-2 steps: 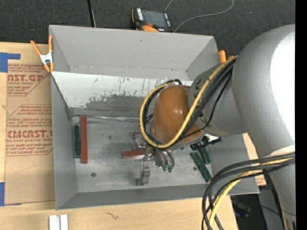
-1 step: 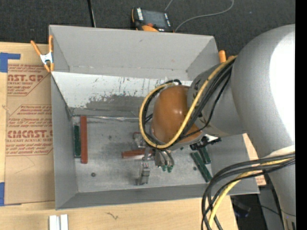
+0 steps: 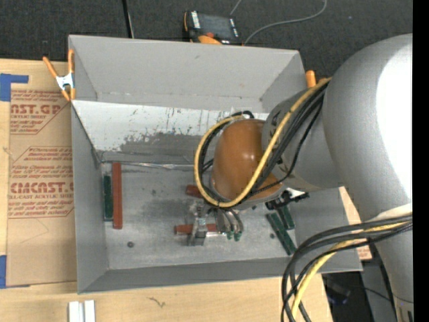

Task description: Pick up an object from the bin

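Short red bar (image 3: pixel 182 230) lies right of the long red stick (image 3: pixel 116 196); the claw (image 3: pixel 199 230) is over it, clamped or not I cannot tell.

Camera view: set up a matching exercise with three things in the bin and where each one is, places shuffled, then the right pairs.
Things
1. long red-brown stick
2. slanted dark green stick
3. claw

Places in the bin
A. right side of the floor, toward the near wall
B. middle of the floor, at a short red piece
C. left side of the floor, running along the left wall

Pairs: 1-C, 2-A, 3-B
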Controlling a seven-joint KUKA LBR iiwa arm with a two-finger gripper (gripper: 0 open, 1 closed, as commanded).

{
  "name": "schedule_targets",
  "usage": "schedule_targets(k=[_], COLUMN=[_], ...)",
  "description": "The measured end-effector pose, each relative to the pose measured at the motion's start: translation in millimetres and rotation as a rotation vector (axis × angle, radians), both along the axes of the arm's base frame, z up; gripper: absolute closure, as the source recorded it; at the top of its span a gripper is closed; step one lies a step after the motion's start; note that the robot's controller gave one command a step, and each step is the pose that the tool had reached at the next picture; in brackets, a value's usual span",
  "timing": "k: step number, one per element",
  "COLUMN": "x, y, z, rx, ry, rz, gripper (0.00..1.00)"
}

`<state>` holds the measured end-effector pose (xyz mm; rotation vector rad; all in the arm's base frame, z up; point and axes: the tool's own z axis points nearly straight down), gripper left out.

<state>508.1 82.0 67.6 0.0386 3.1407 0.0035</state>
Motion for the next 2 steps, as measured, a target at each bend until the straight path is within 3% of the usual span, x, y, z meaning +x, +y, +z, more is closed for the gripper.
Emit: schedule_targets(k=[1,2], x=[2.0,2.8], y=[1,2], z=[79,97], rx=[0.001,0.0], ry=[-0.007,-0.002], rz=[0.001,0.002], gripper=[1.0,1.0])
